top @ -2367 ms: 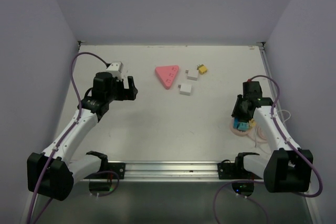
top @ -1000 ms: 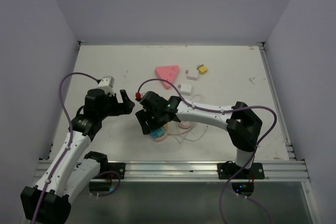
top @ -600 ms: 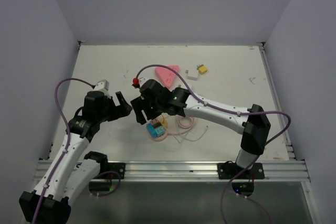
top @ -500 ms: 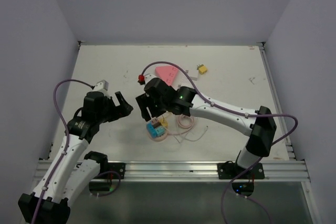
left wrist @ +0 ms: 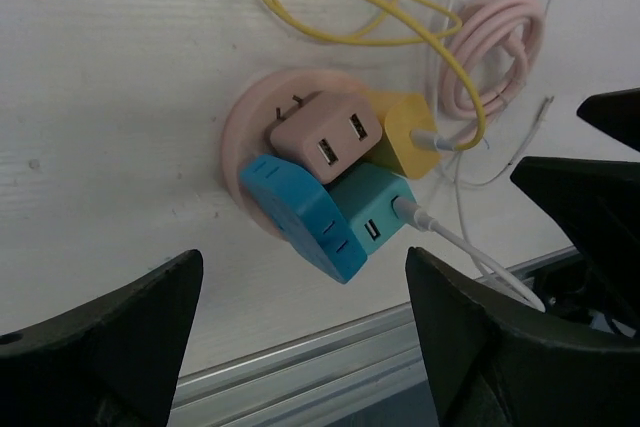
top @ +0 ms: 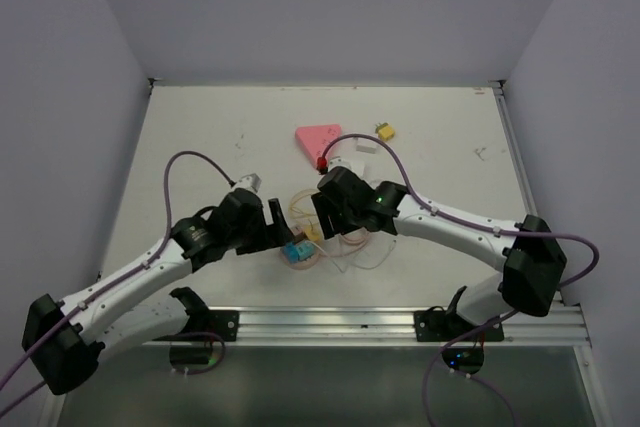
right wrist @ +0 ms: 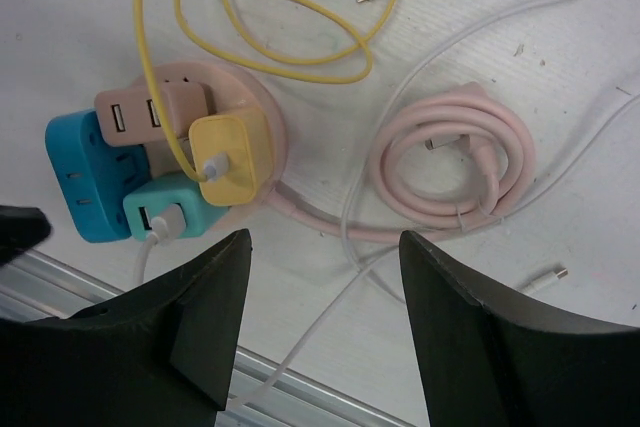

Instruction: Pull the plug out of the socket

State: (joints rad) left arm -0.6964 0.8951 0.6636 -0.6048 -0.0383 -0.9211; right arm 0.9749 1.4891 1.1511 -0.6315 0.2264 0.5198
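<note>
One round pink socket (left wrist: pixel 240 137) on the surface (top: pixel 200 127), near the front edge, between the two grippers. Carries four plugs, packed touching: tan plug (left wrist: pixel 325 137), yellow plug (left wrist: pixel 405 142), teal plug (left wrist: pixel 365 209), blue plug (left wrist: pixel 295 209). Two bare prongs visible on the tan one. Three cables: yellow cable (left wrist: pixel 466 87) looping from the yellow plug, white cable (left wrist: pixel 460 245) from the teal plug, pink cable (right wrist: pixel 512 162) coiled just beside the socket. Spread wide and pinching nothing: left gripper (top: pixel 280 224), just left of the socket. Likewise spread and empty: right gripper (right wrist: pixel 325 247), over socket and coil. Farther back, one pink triangle (top: pixel 318 139).
</note>
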